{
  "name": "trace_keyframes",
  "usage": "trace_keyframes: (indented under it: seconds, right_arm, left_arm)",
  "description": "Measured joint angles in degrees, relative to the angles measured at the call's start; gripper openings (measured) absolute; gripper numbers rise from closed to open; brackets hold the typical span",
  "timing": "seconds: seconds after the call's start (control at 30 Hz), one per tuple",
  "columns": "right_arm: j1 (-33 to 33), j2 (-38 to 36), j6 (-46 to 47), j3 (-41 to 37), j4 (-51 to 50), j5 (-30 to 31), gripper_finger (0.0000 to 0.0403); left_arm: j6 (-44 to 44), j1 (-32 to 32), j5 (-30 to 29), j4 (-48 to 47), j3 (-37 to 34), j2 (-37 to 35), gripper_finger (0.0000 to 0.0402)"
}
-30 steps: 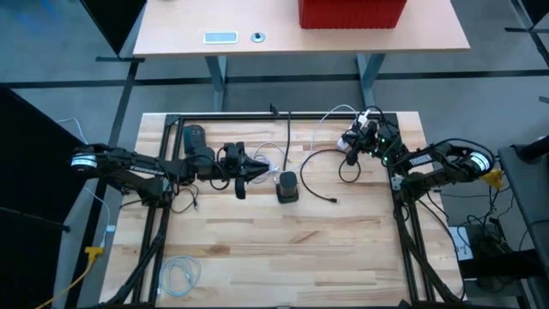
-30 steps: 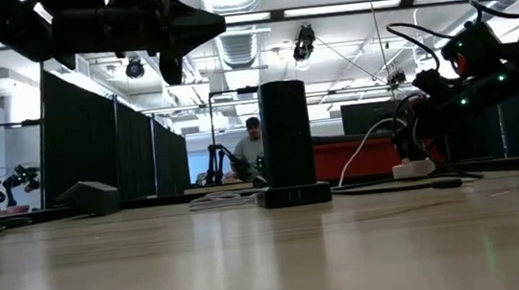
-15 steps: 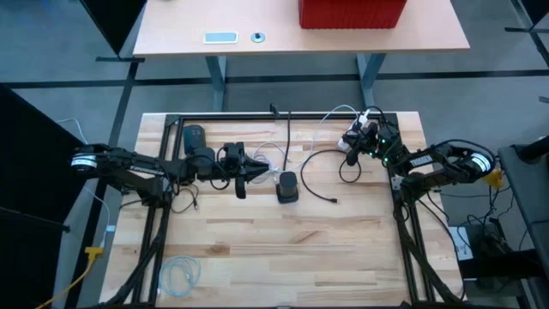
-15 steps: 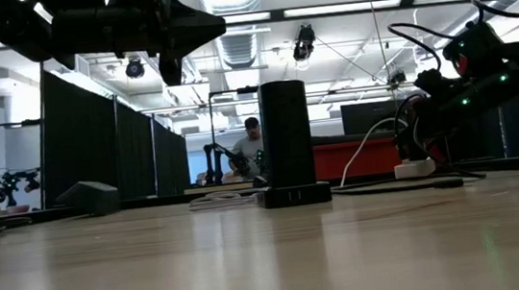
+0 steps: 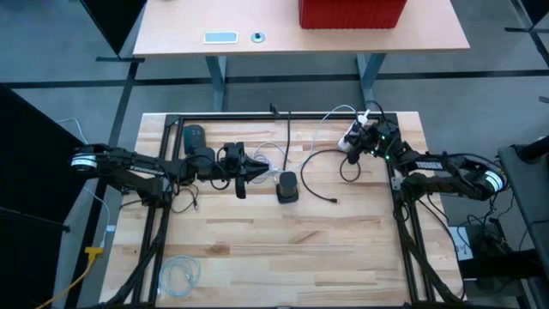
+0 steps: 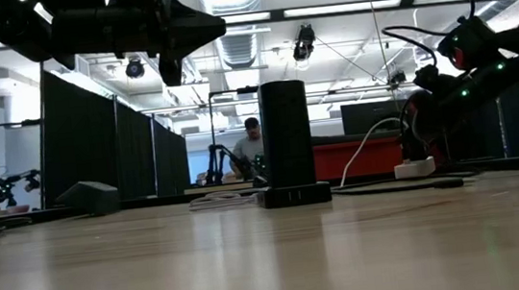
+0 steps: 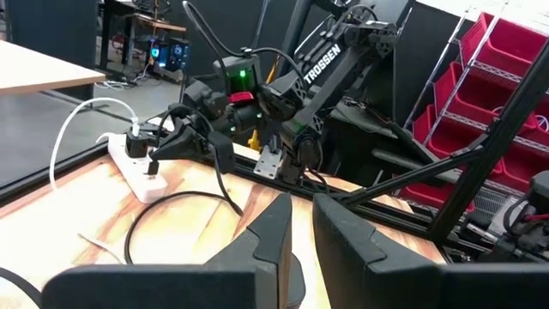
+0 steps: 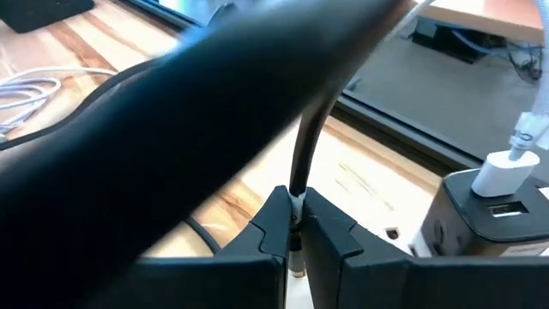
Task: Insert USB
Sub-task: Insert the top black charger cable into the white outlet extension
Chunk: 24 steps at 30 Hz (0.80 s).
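My right gripper (image 5: 363, 143) hovers at the table's far right, just beside the white power strip (image 5: 352, 134), and is shut on a black cable (image 5: 319, 156). The cable loops across the table, and its other end (image 5: 333, 201) lies on the wood. In the right wrist view the strip's block (image 8: 493, 219) shows a slot and a white charger (image 8: 502, 170) plugged into its top. A black tower (image 5: 287, 186) stands upright mid-table. My left gripper (image 5: 261, 174) waits in the air just left of the tower, its fingers a narrow gap apart. My right gripper pinches the black cable near its end (image 8: 297, 196) between the two fingertips (image 8: 273, 225). The cable rises from the fingers and bends away toward the table. A pale tip (image 8: 296, 268) shows just past the fingers. The held end is clear of the table.
A black frame rail (image 5: 257, 118) runs along the far edge, with side rails at left and right. A dark box (image 5: 196, 135) and loose white cable (image 5: 271, 159) lie behind the left gripper. A coiled white cable (image 5: 182, 273) lies near left. A person (image 6: 253, 150) sits far behind.
My right arm has swung its elbow toward the near right, and its gripper has stayed about where it was, beside the power strip, still shut on the cable. The cable's loop on the table has barely shifted.
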Motion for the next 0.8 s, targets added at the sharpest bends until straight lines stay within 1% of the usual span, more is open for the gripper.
trace_keyframes:
  seconds: [0.17, 0.27, 0.43, 0.5, 0.8]
  right_arm:
    - [1.6, 0.8, 0.0, 2.6, -5.2, -0.2, 0.0003]
    - [2.4, 1.5, 0.8, 2.9, -6.3, -0.7, 0.0003]
    - [2.9, 0.9, 2.3, 2.9, -7.0, 1.5, 0.0003]
    - [2.9, -0.3, 2.3, 3.0, -8.2, 2.1, 0.0003]
    - [4.0, -8.2, 1.3, 8.9, -20.5, 0.6, 0.0003]
  left_arm:
    - [0.0, 0.0, 0.0, 0.0, 0.0, 0.0, 0.0039]
    - [0.0, 0.0, 0.0, -0.2, 0.0, 0.0, 0.0039]
    - [-0.2, 0.0, 0.5, -0.8, 0.0, 0.0, 0.0039]
    - [-0.2, 0.0, 0.6, -1.1, 0.0, 0.0, 0.0039]
    - [0.0, 0.0, 0.6, -1.0, 0.0, -0.2, 0.0039]
